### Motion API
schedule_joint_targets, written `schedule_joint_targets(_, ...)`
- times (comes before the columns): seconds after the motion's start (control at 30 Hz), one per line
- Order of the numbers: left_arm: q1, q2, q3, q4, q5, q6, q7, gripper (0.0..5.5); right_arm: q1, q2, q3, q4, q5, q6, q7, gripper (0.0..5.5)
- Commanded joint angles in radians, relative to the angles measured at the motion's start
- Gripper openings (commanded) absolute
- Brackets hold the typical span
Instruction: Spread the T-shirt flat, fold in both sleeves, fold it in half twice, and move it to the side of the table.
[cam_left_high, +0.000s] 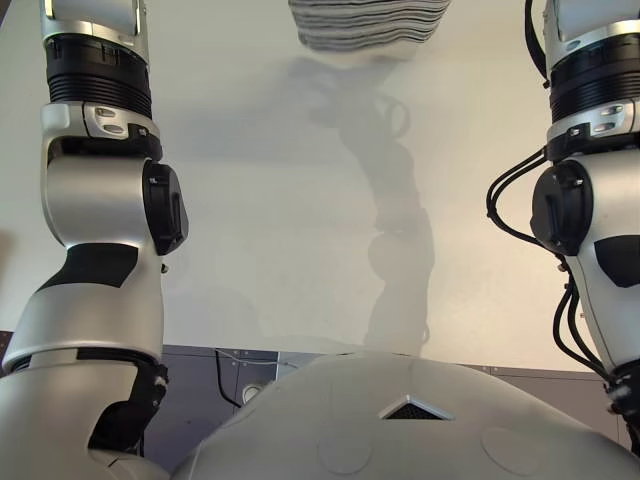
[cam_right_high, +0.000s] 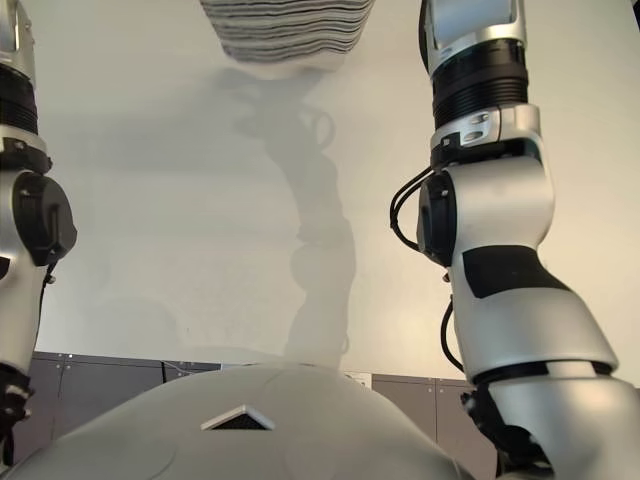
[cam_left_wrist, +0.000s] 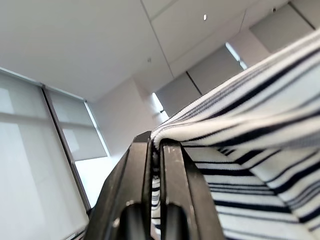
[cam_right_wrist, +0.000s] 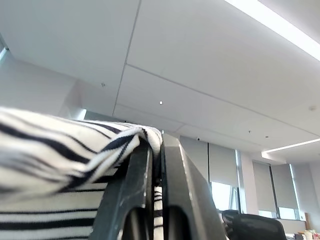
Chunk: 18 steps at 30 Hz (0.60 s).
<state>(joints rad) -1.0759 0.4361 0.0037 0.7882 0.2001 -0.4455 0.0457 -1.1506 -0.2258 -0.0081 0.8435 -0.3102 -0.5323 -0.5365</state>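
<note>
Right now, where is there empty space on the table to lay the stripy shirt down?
The white table is bare in the wide middle, between the left arm and the right arm, down to its near edge. The far end is crowded: the striped T-shirt hangs there, pinched by the left end effector and right end effector.
</note>
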Motion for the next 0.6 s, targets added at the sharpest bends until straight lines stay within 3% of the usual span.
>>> schedule_joint_targets(0.03,0.2,0.023,0.005,-0.215,-0.096,0.046,-0.17,0.1,0.145,-0.021,0.009,-0.136,0.045,0.046,0.144,0.12)
schedule_joint_targets(0.13,0.535,0.095,-0.044,-0.603,-0.238,0.182,-0.419,0.1,0.384,-0.058,0.054,-0.422,0.221,0.196,0.492,0.12)
schedule_joint_targets(0.2,0.859,0.212,-0.044,-0.931,-0.432,0.362,-0.603,0.1,0.626,-0.163,0.063,-0.748,0.497,0.423,0.778,0.12)
schedule_joint_targets(0.3,1.188,0.307,0.055,-1.245,-0.649,0.554,-0.694,0.1,0.938,-0.384,-0.053,-1.15,0.891,0.699,1.061,0.12)
schedule_joint_targets(0.4,1.389,0.36,0.086,-1.419,-0.73,0.613,-0.754,0.1,1.204,-0.553,-0.213,-1.346,1.165,0.858,1.282,0.12)
schedule_joint_targets(0.47,1.594,0.415,0.095,-1.48,-0.742,0.609,-0.867,0.1,1.487,-0.666,-0.257,-1.429,1.174,0.913,1.482,0.12)
schedule_joint_targets(0.53,1.788,0.466,0.077,-1.438,-0.637,0.535,-0.967,0.1,1.772,-0.759,-0.21,-1.431,0.981,0.819,1.655,0.12)
schedule_joint_targets(0.6,1.874,0.493,0.034,-1.354,-0.488,0.438,-0.991,0.1,1.914,-0.795,-0.127,-1.4,0.807,0.716,1.699,0.12)
